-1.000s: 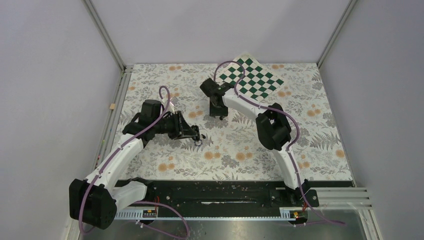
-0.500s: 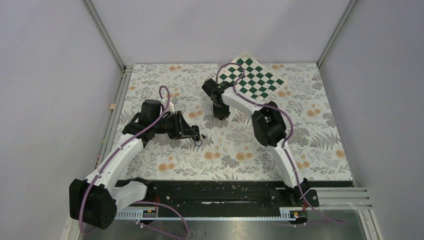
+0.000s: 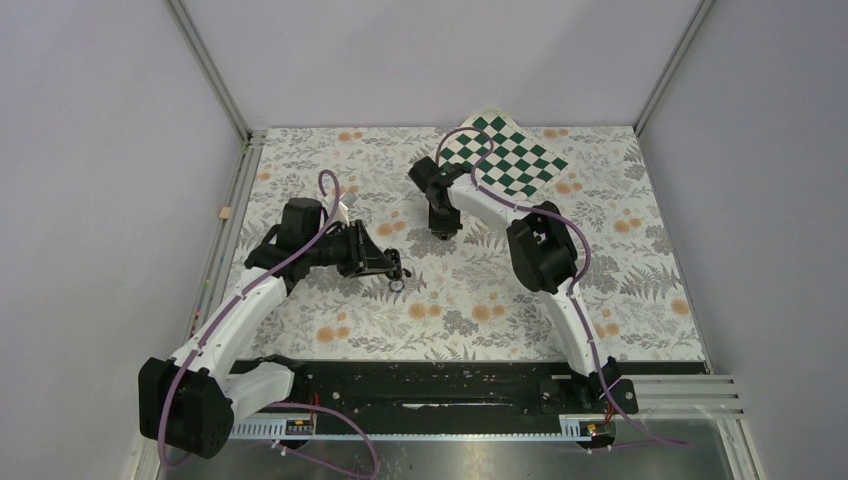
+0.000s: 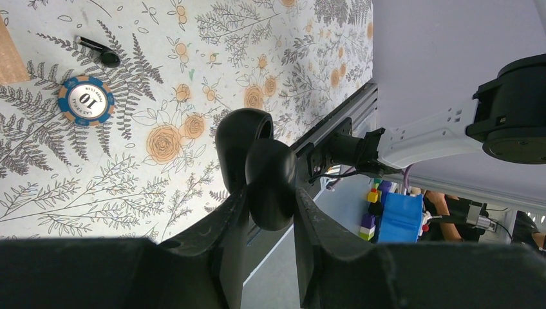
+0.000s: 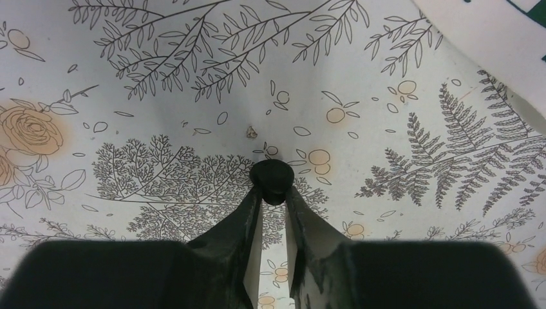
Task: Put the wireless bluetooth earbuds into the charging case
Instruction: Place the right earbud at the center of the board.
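Observation:
My left gripper (image 4: 270, 196) is shut on the black charging case (image 4: 257, 161), held above the mat with its lid open; in the top view the gripper (image 3: 398, 264) is left of centre. One black earbud (image 4: 103, 55) with a short stem lies on the mat beyond it. My right gripper (image 5: 272, 192) is shut on the other small black earbud (image 5: 272, 177), close over the mat. In the top view this gripper (image 3: 443, 231) points down just in front of the chessboard. I cannot tell whether the bud touches the mat.
A blue and white poker chip (image 4: 89, 101) marked 10 lies near the loose earbud, and also shows in the top view (image 3: 397, 285). A tan strip (image 4: 9, 55) lies at the left edge. A green and white chessboard sheet (image 3: 505, 155) lies at the back.
My right gripper has come down slightly and closed further. The left arm with the case has not moved.

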Controlling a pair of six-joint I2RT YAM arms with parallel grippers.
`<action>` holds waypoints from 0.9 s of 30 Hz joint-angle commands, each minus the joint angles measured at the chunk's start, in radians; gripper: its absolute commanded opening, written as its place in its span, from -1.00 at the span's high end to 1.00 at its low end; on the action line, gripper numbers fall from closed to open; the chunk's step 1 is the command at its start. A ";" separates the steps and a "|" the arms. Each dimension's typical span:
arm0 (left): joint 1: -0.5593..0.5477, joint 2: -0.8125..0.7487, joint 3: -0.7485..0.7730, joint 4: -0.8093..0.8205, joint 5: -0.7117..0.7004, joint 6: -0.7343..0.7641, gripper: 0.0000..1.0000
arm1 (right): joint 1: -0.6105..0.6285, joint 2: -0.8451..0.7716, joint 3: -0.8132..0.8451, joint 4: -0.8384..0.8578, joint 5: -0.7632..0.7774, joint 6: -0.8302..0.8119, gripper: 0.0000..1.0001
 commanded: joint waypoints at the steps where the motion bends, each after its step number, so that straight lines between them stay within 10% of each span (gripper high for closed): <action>1: 0.005 -0.008 0.015 0.057 0.035 -0.006 1.00 | -0.019 -0.037 -0.039 -0.007 -0.008 0.002 0.68; 19: 0.003 0.033 0.022 0.089 0.068 -0.009 1.00 | -0.019 -0.723 -0.938 0.227 -0.160 -0.217 1.00; 27: 0.004 0.044 0.034 0.094 0.057 -0.015 1.00 | -0.018 -0.842 -0.996 0.306 -0.154 -0.133 0.62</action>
